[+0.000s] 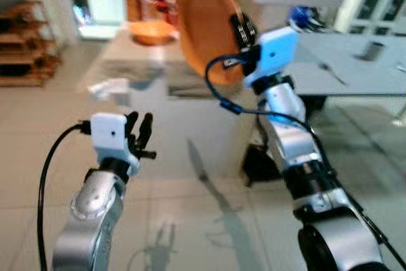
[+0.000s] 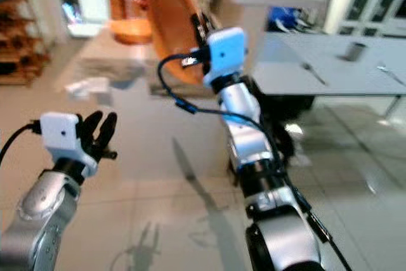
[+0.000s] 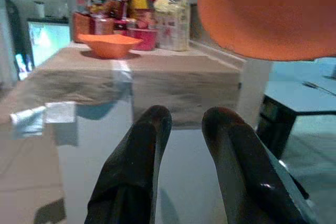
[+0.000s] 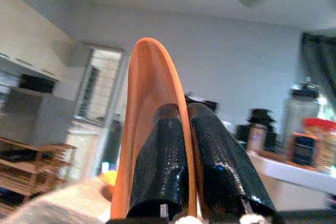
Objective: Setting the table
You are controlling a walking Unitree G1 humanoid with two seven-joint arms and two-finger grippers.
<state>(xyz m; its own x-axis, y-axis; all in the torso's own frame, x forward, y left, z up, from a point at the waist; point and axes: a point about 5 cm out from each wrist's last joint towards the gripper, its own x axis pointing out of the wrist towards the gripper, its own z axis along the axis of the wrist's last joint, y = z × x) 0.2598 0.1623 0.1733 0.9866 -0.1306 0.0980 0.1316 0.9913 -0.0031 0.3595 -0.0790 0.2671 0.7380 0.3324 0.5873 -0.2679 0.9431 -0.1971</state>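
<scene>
My right gripper is raised at chest height, shut on the rim of an orange plate that it holds up on edge. In the right wrist view both black fingers pinch the plate's thin edge. Lower on the left, my left gripper points forward, open, with nothing between its fingers. An orange bowl sits on a cloth-covered counter ahead. To the right stands a grey dining table with a small cup and cutlery on it.
Food packets and bottles crowd the back of the counter. A wooden shelf stands at the far left. A white cabinet is behind the grey table. Tiled floor lies between me and the counter.
</scene>
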